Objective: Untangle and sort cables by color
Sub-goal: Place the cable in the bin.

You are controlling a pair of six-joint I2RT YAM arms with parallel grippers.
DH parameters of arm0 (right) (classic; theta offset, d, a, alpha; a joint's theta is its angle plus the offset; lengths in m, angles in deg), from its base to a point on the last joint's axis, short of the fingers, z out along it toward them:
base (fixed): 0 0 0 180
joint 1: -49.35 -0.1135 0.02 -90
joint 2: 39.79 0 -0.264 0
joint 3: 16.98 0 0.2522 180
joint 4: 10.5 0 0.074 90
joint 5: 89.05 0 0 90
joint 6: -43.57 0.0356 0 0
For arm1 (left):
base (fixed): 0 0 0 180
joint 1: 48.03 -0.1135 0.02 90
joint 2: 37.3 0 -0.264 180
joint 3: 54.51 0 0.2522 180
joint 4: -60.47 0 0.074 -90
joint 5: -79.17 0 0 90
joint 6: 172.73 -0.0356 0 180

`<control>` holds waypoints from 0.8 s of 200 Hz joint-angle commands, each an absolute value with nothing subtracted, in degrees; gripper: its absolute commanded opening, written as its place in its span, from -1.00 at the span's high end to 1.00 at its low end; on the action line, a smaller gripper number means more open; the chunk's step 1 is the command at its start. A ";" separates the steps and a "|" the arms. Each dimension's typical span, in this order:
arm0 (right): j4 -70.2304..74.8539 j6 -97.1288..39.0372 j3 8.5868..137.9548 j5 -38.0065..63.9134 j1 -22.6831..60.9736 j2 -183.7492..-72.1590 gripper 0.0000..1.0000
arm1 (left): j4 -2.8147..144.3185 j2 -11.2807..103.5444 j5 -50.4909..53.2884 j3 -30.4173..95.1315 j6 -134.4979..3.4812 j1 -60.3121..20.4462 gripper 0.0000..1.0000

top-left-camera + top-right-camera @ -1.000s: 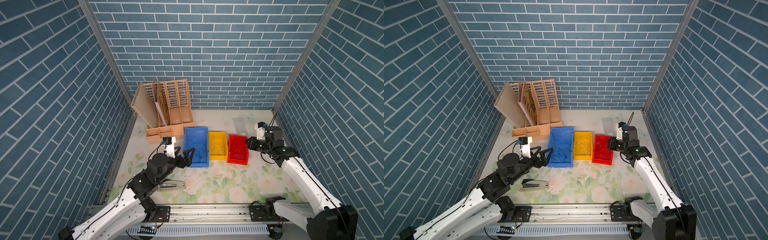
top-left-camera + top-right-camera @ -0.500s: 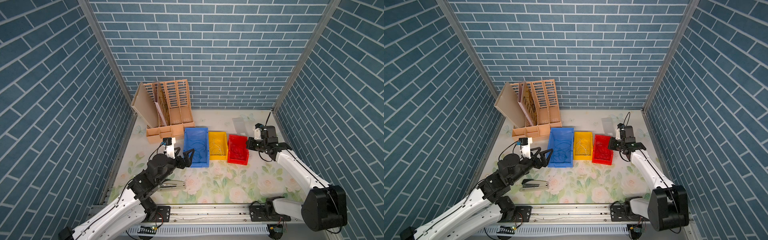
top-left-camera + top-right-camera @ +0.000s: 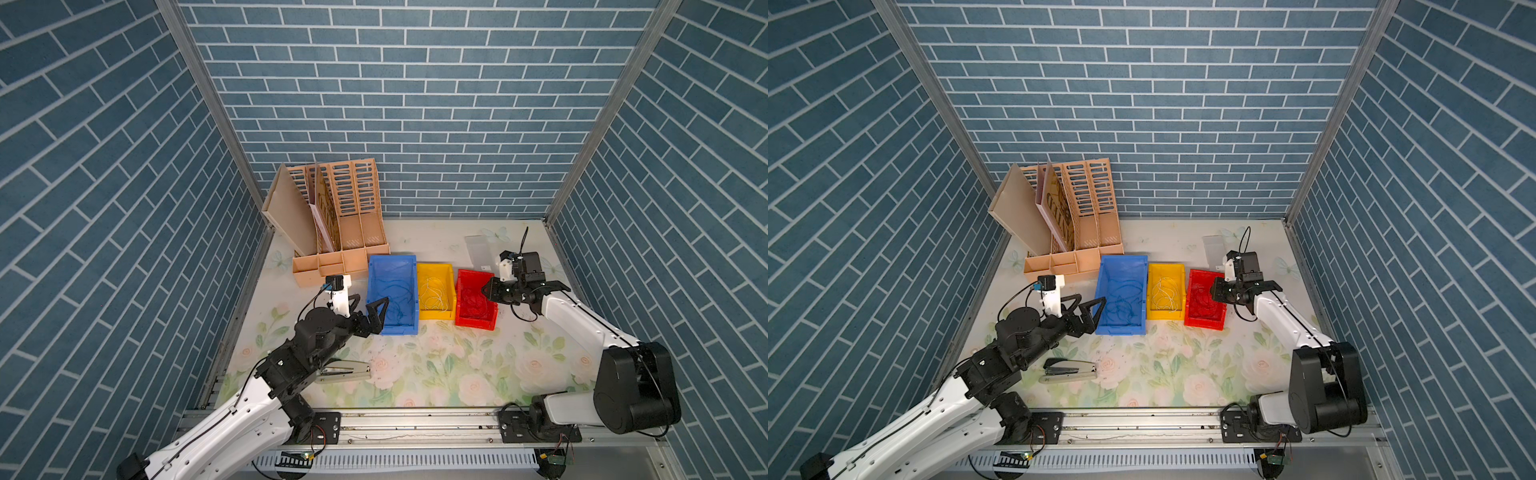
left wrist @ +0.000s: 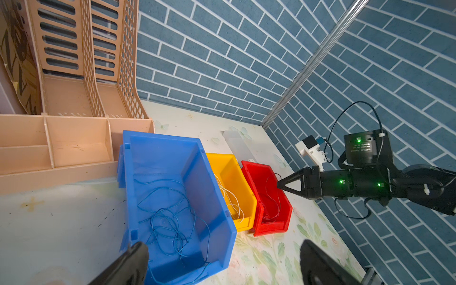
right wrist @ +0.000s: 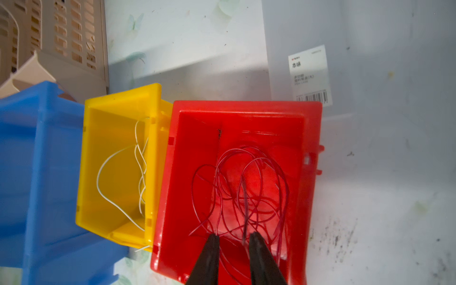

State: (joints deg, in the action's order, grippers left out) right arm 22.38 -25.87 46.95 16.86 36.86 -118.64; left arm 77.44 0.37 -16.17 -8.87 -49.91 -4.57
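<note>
Two grippers: left gripper (image 3: 370, 300) spread wide, empty, at the blue bin's (image 3: 390, 262) 8 o'clock; right gripper (image 5: 234, 235) narrowly parted over the red bin (image 5: 246, 106).
Cables: red cables (image 5: 246, 187) inside it; white cables (image 5: 118, 158) and blue cables (image 4: 167, 217) binned toward 9 o'clock.
Handling: likely featherlight, limp, springy; pinch one strand mid-loop.

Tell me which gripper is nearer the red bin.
Right. The right gripper hangs over the red bin, tips above its red cables. The left gripper sits beside the blue bin, with that and the yellow bin between.
</note>
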 commanded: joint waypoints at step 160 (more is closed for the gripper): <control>29.56 -29.74 59.79 17.92 48.81 -108.51 -0.42 | 87.32 1.01 -30.20 -5.42 -56.08 -6.50 -0.99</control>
